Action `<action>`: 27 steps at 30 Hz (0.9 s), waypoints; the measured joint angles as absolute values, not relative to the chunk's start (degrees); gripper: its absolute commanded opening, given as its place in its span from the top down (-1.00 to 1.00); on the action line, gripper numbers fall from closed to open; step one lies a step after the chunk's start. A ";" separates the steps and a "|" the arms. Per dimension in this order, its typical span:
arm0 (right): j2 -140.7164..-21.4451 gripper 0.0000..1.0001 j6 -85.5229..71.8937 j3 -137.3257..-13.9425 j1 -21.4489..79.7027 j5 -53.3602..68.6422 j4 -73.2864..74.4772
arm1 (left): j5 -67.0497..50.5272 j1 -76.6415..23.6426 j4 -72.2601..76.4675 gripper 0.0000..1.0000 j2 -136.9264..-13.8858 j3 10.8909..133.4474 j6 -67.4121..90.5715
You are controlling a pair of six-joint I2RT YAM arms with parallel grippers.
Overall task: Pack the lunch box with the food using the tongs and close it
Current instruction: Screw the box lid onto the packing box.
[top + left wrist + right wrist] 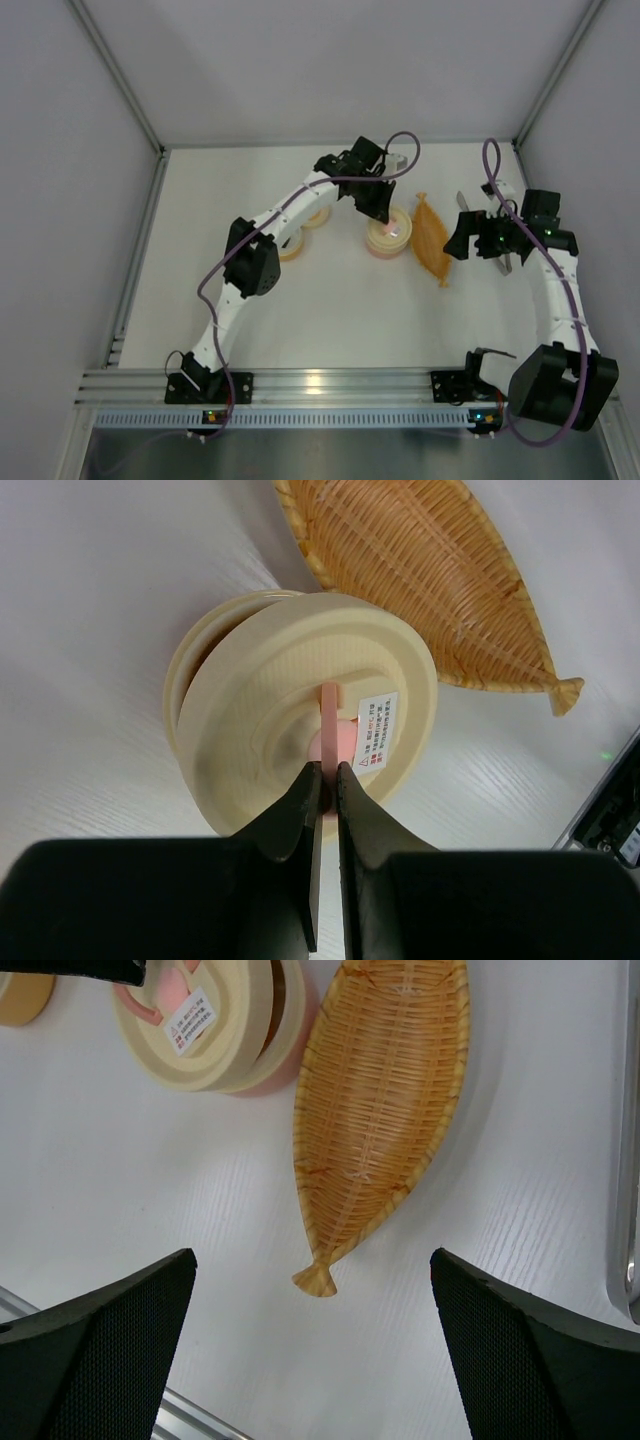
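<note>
Closing time at the packing table: the left gripper [329, 772] has its two black fingers pinched almost together on the thin pink tab [330, 725]. The tab stands up from the middle of the round cream plastic lid [270, 710], beside a white printed label [376, 730]. We see the lid lying askew over the small round cream lunch box [185, 670] with the pink lower wall. One side of the box's rim shows past the lid's edge, so the box is covered but, in our judgement, not yet shut. The box stands on the white table [150, 1190] just beside the fish-shaped woven straw basket [385, 1110], whose bed looks bare. Whatever food is in the box is hidden from us under the lid.

The right gripper [311, 1255] hangs above the basket's tail with its jaws spread wide and nothing between them. The slim silver metal tongs [627, 1160] lie on the table near it, at the edge of the right wrist view.

We take the lid to be light, stiff and smooth, a thing that will not bend but may swing or tip when held by one narrow tab alone. That tab is the only proper hold, and a slim one. The lid wants centring over the rim and a level press downward, since a crooked push could skate it off the slippery plastic or shove the light box sideways
</note>
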State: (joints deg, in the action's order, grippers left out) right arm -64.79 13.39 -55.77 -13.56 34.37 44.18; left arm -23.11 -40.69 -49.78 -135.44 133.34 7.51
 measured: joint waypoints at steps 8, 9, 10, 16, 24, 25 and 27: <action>-65.01 -0.99 13.32 -53.98 -13.80 34.39 43.99 | -24.34 -39.00 -49.67 1.00 -139.39 134.54 8.62; -65.10 -0.99 13.30 -53.87 -13.82 34.39 44.10 | -24.69 -38.85 -49.69 1.00 -139.46 134.61 8.91; -65.19 -0.99 13.28 -53.82 -13.85 34.39 44.07 | -24.75 -38.74 -49.76 1.00 -139.46 134.76 8.97; -65.36 -0.99 13.26 -53.63 -14.06 34.44 43.97 | -25.28 -38.68 -49.47 0.96 -140.22 136.22 9.39; -66.06 -0.99 12.78 -53.63 -14.06 34.74 43.88 | -26.02 -38.68 -49.30 0.26 -140.97 136.84 9.96; -66.22 -0.99 12.71 -53.63 -14.06 34.81 43.88 | -26.13 -38.68 -49.12 0.05 -141.05 136.84 10.26; -66.46 -0.99 12.40 -53.63 -14.06 34.94 43.86 | -26.15 -38.68 -49.06 -0.11 -141.05 136.84 10.44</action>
State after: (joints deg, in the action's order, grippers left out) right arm -66.46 12.40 -53.63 -14.06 34.94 43.86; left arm -26.15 -38.68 -49.06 -141.05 136.84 10.44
